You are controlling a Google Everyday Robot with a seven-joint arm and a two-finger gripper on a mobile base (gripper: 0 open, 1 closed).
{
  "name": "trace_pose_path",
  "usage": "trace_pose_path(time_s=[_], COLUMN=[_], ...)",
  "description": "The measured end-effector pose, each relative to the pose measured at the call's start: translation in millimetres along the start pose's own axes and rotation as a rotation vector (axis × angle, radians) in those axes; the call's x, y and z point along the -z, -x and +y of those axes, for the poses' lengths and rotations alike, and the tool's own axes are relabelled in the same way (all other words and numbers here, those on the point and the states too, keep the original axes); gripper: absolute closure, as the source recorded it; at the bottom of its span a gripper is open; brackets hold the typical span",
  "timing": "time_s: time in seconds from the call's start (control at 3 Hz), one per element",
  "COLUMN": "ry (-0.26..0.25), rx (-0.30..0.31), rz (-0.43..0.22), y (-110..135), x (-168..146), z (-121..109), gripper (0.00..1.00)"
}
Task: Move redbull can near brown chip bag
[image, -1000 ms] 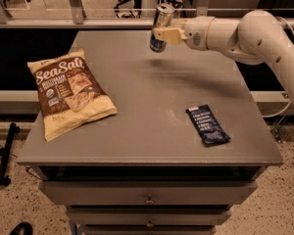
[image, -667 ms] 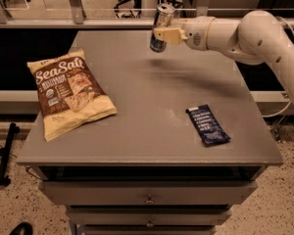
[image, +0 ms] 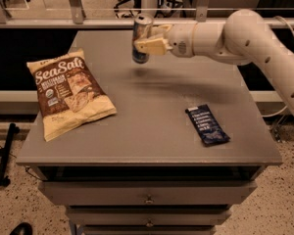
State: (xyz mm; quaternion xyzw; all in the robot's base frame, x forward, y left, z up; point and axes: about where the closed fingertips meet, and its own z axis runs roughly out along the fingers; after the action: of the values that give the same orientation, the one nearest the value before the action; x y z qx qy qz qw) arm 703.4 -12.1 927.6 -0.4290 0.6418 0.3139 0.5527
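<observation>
The gripper point(image: 148, 44) grips the redbull can point(image: 141, 39) above the table point(image: 152, 126).

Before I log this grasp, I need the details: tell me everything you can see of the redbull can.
The redbull can is slim and tall, silver metal with dark blue panels and a silver top. It hangs nearly upright over the far part of the table, off its surface, a shadow beneath. The gripper has its jaws shut around the can's middle. Nothing else touches it.
</observation>
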Motion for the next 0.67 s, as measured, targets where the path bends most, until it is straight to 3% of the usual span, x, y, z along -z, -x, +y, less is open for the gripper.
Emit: trace_pose_path(time_s=[0.33,0.67], ry=[0.113,0.196], rx=[0.066,0.064], rz=[0.009,0.016], y=[5,1], x=[-16,-28], z=[60,98], gripper=[1.0,1.0])
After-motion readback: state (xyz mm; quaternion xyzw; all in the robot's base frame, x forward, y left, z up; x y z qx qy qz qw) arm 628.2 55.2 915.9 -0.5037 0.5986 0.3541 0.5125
